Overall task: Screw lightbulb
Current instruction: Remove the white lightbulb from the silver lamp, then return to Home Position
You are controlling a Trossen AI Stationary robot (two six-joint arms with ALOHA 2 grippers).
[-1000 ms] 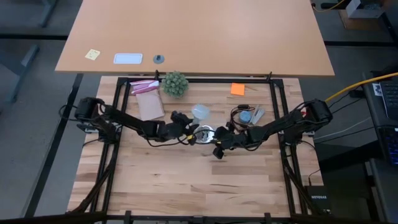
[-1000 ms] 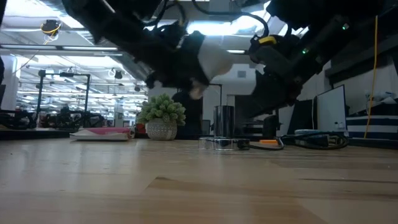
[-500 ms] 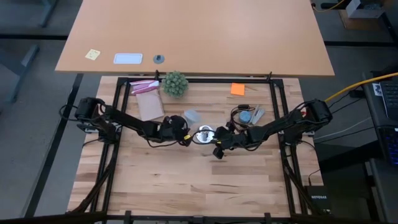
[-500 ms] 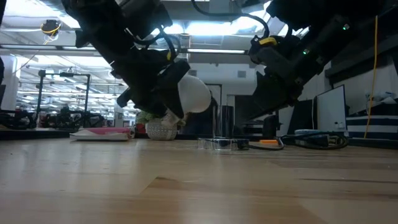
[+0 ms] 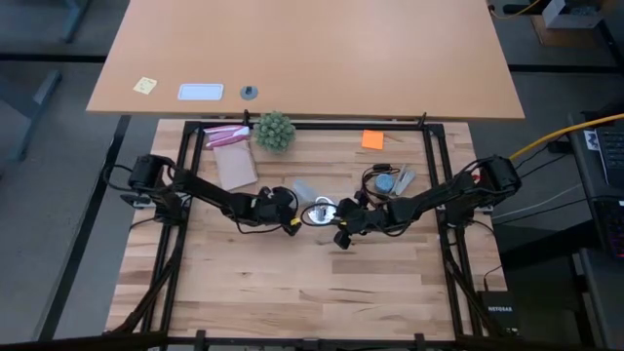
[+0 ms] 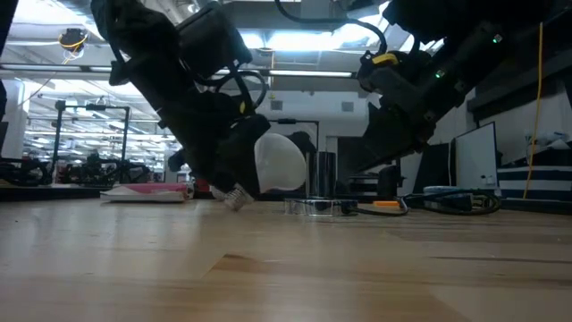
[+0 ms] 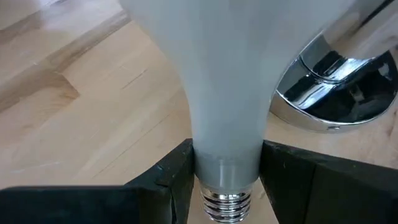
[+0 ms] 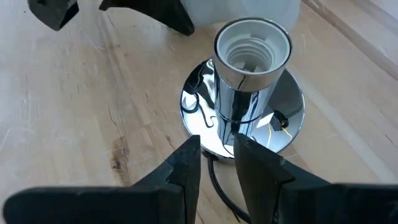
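Note:
The frosted white lightbulb (image 6: pixel 279 164) hangs tilted just above the wood table, with my left gripper (image 7: pixel 227 168) shut on it. Its globe (image 5: pixel 302 190) points toward the socket. Its silvery screw end (image 6: pixel 234 197) points down and back, close to the tabletop; whether it touches, I cannot tell. The socket (image 8: pixel 252 43) stands upright and empty on its round chrome base (image 8: pixel 273 106), right of the bulb. My right gripper (image 8: pixel 217 155) hangs in the air beside the socket, with the thin black cord (image 8: pixel 214 177) lying on the table below. My left gripper pinches the bulb's narrow neck (image 7: pixel 227 146) between its two fingers (image 7: pixel 177 171), just above the metal thread (image 7: pixel 227 205). The fingers slant down from the table's left. The bulb is tilted, globe ahead of the fingers and screw end behind them. My right gripper has its fingertips (image 8: pixel 189 149) in the air, clear of the socket's chrome base (image 8: pixel 208 146). They slant down from the table's right. The base lies flat on the table.
A spiky green ball plant (image 5: pixel 274 130), a pink packet (image 5: pixel 226 136) and a brown card (image 5: pixel 235 166) lie at the far left. An orange note (image 5: pixel 372 139) and small parts with cords (image 5: pixel 390 180) lie at the far right. Bare wood (image 5: pixel 292 283) fills the near half.
My left gripper has come down toward the table with the bulb and tipped its fingers steeply downward. The bulb has sunk from well above the socket to just over the tabletop, and its screw end has swung down and back toward the left arm. My right gripper has kept still.

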